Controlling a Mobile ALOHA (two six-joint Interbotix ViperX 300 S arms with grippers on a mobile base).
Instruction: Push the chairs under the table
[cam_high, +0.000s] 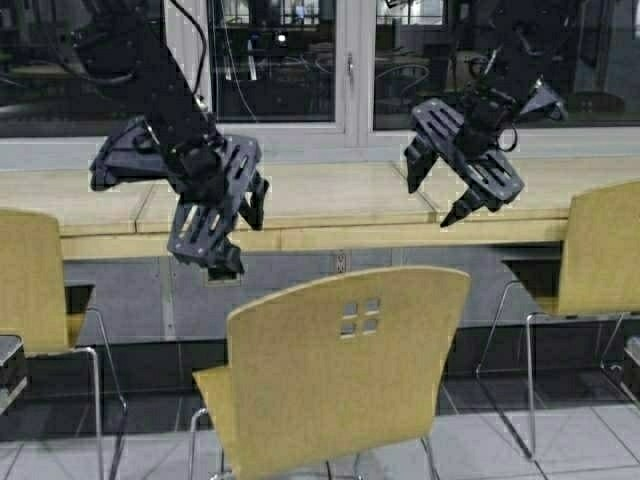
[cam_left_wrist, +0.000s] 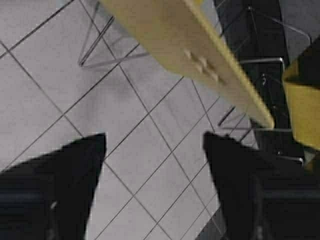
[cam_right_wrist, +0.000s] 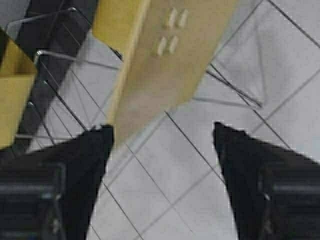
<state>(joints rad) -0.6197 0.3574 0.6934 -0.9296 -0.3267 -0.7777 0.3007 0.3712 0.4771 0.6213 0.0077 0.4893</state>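
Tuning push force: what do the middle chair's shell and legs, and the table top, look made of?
Middle chair: shell looks like moulded plywood, yellow-tan and matte, one thin curved sheet with four small square cutouts. Legs: thin shiny metal wire, probably chromed. Table: pale wood or wood-look laminate, smooth, with a thick light front edge; which one I can't tell.

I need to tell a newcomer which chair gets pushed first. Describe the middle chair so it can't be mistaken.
Start at the long pale-wood table under the windows. Three yellow-tan chairs face it; the middle chair stands nearest the camera. Unlike its neighbours at the picture's edges, it shows its whole backrest with four small square cutouts.
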